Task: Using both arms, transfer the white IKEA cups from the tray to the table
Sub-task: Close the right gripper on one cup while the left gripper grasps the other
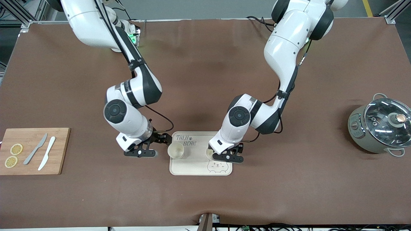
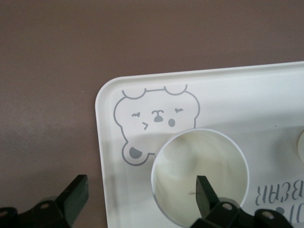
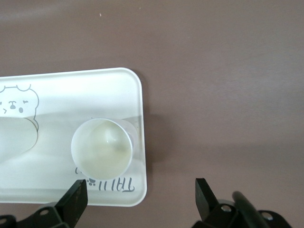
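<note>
Two cups (image 1: 176,150) (image 1: 209,154): standing on tray (image 1: 192,170).
Left gripper (image 1: 228,157): hovering released over one cup.
Right gripper (image 1: 141,153): hovering released beside tray.
Risk: left finger is sitting over the cup mouth, so closing may be tipping it.

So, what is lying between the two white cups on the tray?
Only bare tray with the grey "BEAR" lettering separates the one cup from the other cup, as the front view shows.

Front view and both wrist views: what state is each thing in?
Left pincer: open, one finger above a cup.
Right pincer: open, beside the tray.
Two white cups: upright, empty, on tray.
Pot: lid on.
Knives: flat on cutting board.
</note>
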{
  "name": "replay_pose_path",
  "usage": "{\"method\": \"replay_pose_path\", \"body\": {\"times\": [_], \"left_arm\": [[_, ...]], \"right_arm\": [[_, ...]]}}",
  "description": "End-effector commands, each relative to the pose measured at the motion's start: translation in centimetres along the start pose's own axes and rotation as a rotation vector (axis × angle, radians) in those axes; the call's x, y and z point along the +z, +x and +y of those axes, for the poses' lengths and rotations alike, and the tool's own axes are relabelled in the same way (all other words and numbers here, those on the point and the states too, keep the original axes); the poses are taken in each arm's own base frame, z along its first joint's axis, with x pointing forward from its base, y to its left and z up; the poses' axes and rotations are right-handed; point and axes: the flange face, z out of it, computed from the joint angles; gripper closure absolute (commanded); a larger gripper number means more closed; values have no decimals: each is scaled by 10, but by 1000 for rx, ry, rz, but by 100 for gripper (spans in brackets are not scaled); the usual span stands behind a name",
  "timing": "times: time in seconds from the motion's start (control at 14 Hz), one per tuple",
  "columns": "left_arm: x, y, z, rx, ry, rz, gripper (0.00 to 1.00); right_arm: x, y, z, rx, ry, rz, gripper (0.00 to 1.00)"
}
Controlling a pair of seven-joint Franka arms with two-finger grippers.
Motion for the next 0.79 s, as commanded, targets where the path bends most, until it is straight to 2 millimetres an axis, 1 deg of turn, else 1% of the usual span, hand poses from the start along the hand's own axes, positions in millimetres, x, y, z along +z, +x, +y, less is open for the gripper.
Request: {"method": "replay_pose_path", "body": {"times": [0.0, 0.07, 0.14, 0.29, 0.36, 0.43, 0.5, 0.64, 0.71], "left_arm": [[1, 2, 4, -31, 2, 20, 0], [2, -1, 8, -25, 2, 18, 0], [3, -1, 8, -25, 2, 16, 0], [10, -8, 14, -32, 4, 3, 0], [4, -9, 18, -128, -11, -4, 99], [5, -8, 14, -165, -14, -8, 100], [7, -9, 15, -162, -12, -11, 100], [7, -9, 15, -167, -14, -10, 100], [7, -10, 17, -166, -14, -10, 100]], "right_arm": [[9, 9, -7, 18, 19, 30, 0], [18, 11, -7, 15, 26, 55, 0], [27, 13, -7, 15, 28, 68, 0], [42, 15, -5, 13, 22, 67, 0], [50, 14, -5, 9, 17, 62, 0], [56, 14, -4, 8, 13, 61, 0], [59, 13, -5, 10, 12, 59, 0], [62, 11, -5, 18, 13, 52, 0], [63, 9, -9, 14, 15, 49, 0]]}}
